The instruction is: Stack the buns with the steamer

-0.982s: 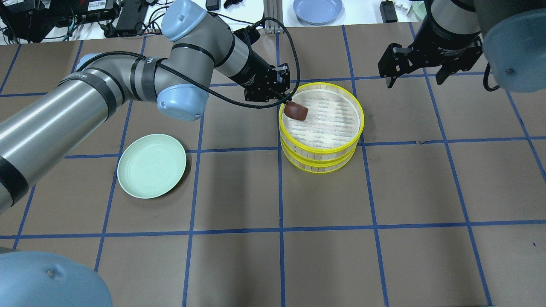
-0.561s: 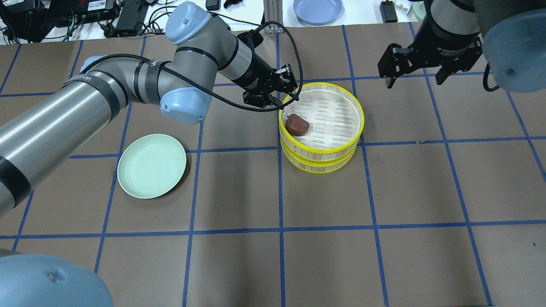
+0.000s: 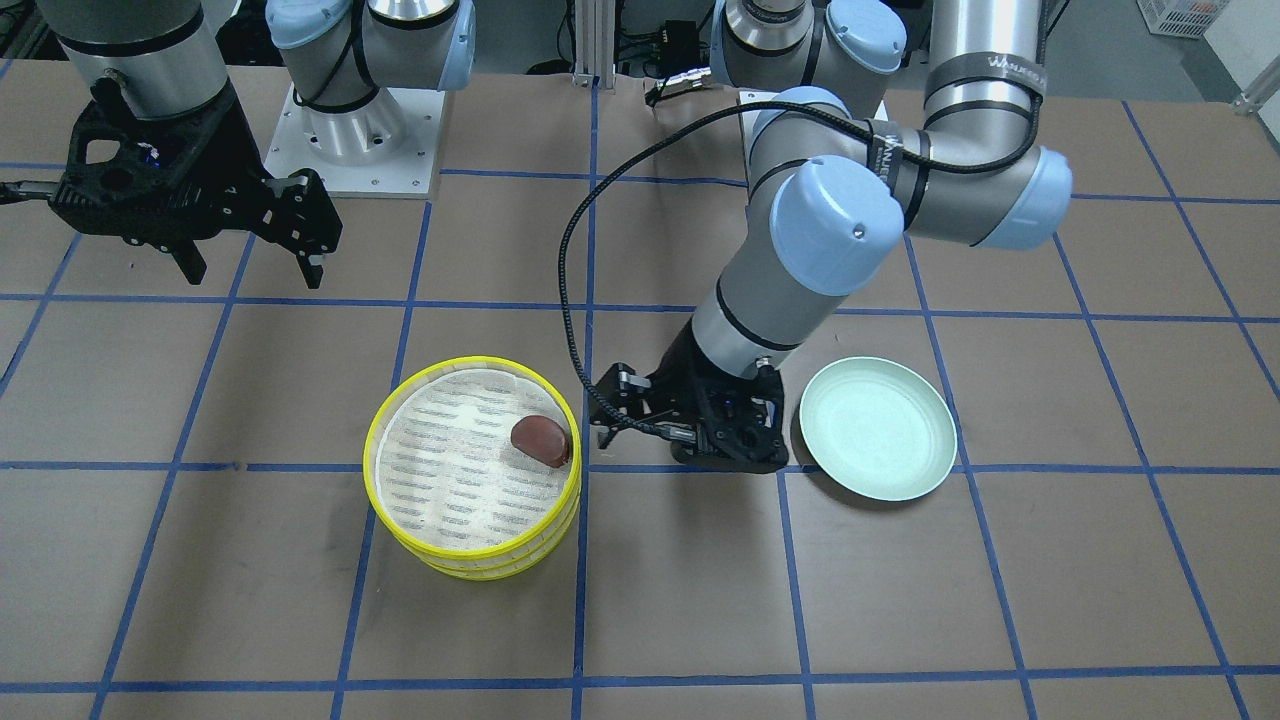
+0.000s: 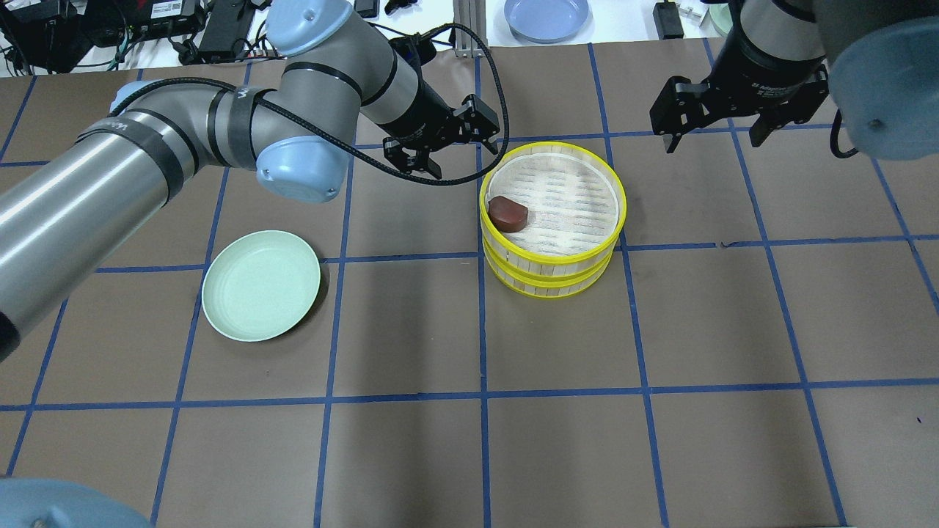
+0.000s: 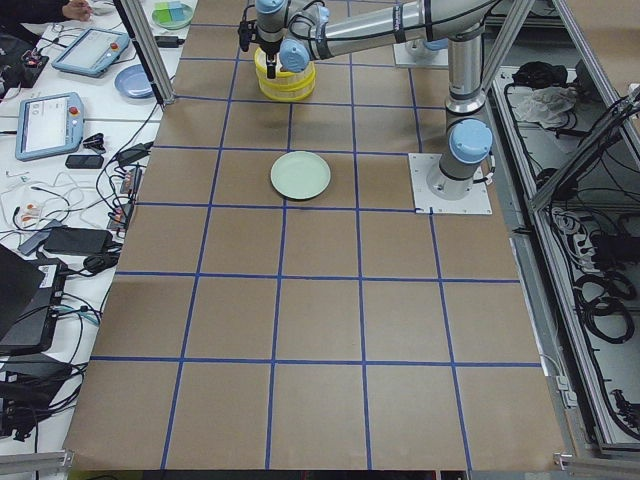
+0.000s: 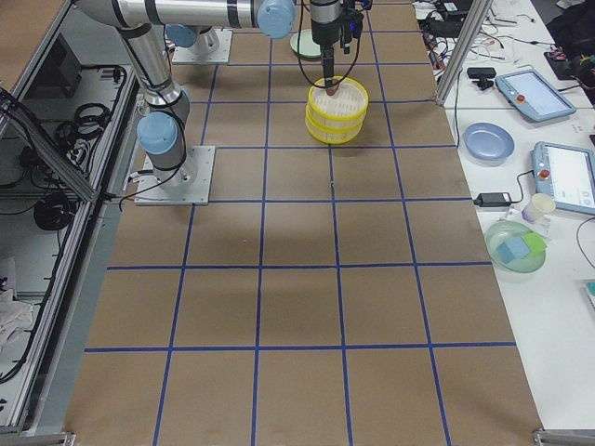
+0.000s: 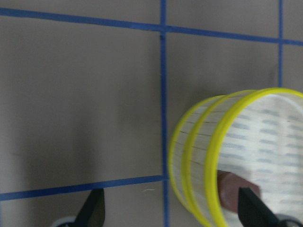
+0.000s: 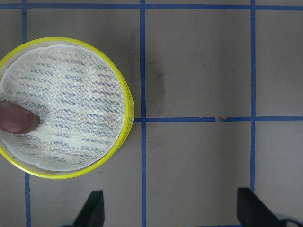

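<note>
The yellow-rimmed steamer [image 4: 552, 258] stands as two stacked tiers at the table's middle back. The dark reddish-brown bun [image 4: 508, 213] lies on the white liner of the top tier, against its left rim; it also shows in the front view [image 3: 541, 440] and in both wrist views [image 7: 236, 193] [image 8: 16, 118]. The cream-white bun is hidden or out of view. My left gripper [image 4: 463, 152] is open and empty, just left of the steamer and apart from it. My right gripper [image 4: 711, 143] is open and empty, raised to the back right of the steamer.
An empty pale green plate [image 4: 261, 284] lies on the table left of the steamer, near the left arm's elbow. A blue plate [image 4: 546, 16] sits on the white bench beyond the table's back edge, among cables and devices.
The left gripper let go of the brown bun, which dropped onto the top tier's liner. The gripper then drew back to the left, off the steamer's rim. The right arm has not moved.
</note>
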Motion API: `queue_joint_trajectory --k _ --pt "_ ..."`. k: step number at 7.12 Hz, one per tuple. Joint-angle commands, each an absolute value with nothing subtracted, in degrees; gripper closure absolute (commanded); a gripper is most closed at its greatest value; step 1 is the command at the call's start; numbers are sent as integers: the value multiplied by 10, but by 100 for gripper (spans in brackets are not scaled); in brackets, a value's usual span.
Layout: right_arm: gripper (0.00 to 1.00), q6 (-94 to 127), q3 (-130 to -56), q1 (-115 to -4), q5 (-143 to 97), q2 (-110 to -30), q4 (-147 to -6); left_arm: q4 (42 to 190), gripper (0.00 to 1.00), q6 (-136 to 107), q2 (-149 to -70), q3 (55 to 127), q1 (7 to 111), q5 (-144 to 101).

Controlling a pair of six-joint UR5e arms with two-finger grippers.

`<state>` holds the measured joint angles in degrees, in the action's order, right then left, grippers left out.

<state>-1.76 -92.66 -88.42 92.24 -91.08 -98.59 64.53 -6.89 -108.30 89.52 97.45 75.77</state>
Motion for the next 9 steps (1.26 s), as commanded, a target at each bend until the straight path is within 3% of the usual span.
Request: queue_joint_trajectory --k 1,3,9 --pt "0 -18 -928 -884 923 -911 -986 785 0 100 -1040 861 885 837" --pt "0 -18 -928 -884 923 -911 -986 824 0 159 -1001 859 817 859" --pt "0 6 -928 -884 883 -916 -974 931 0 110 -901 871 830 901"
